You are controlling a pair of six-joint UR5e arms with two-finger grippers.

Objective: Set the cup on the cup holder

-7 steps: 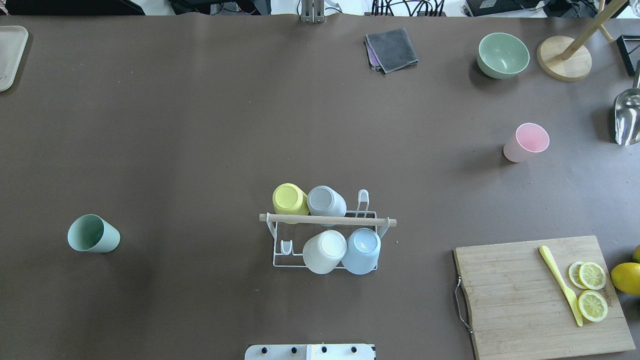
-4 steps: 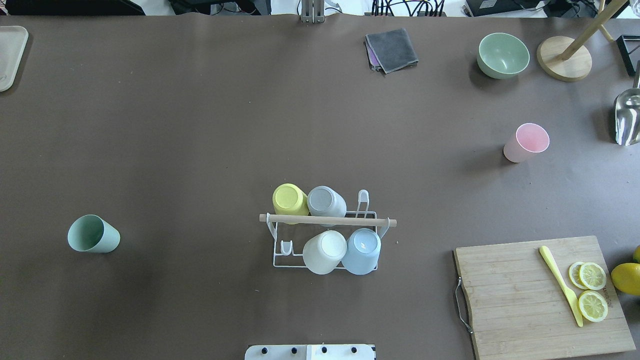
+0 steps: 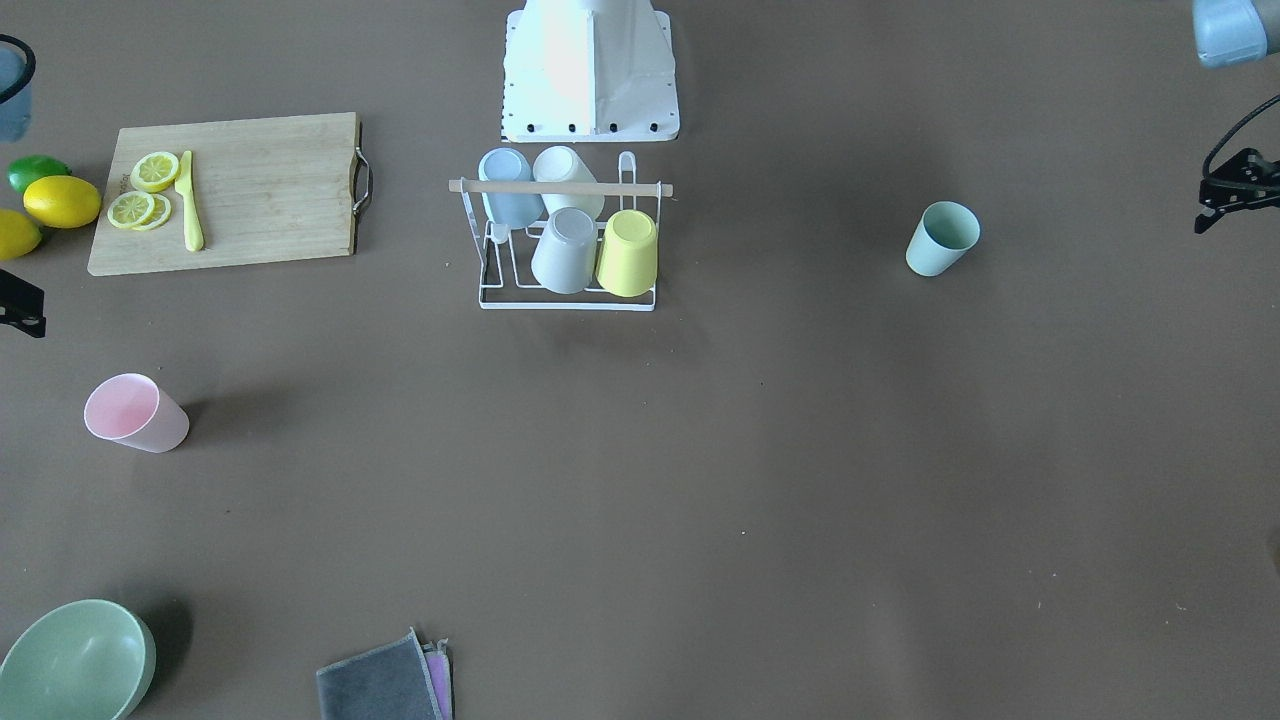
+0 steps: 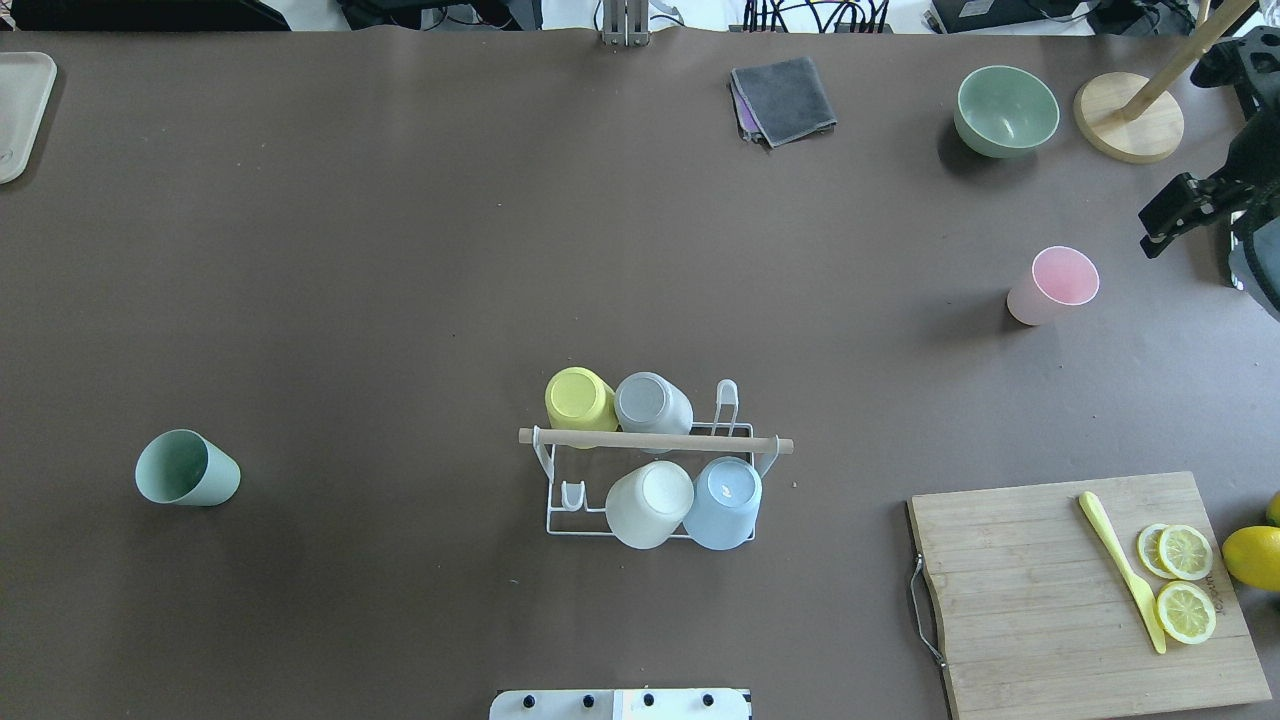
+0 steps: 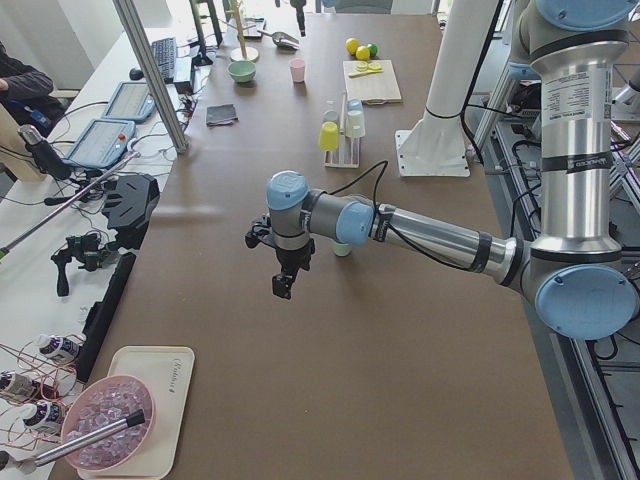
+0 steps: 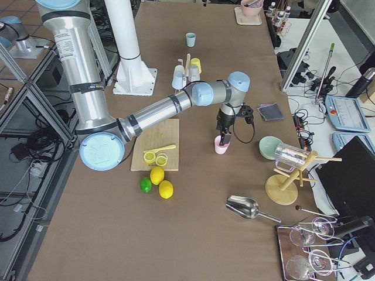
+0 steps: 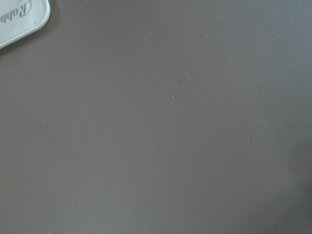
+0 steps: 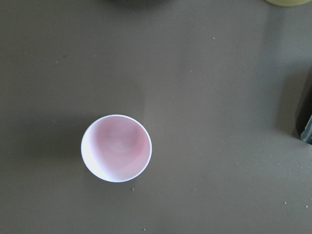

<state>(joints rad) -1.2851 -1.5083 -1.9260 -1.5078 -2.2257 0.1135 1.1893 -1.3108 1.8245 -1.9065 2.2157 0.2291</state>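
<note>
Six cups (image 4: 578,397) (image 4: 652,402) (image 4: 650,503) (image 4: 724,502) (image 4: 190,470) (image 4: 1055,283), one cup holder (image 4: 600,438), one bowl (image 4: 1005,110), one cutting board (image 4: 1050,600)

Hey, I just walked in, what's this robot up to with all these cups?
It is loading cups onto the cup holder mid-table. Four cups already sit upside down on it, and two prongs are free. A pink cup and a green cup stand loose on the table. The right gripper hangs over the pink cup without touching it. The left gripper hangs over bare table near the green cup. Nothing is held yet.
</note>
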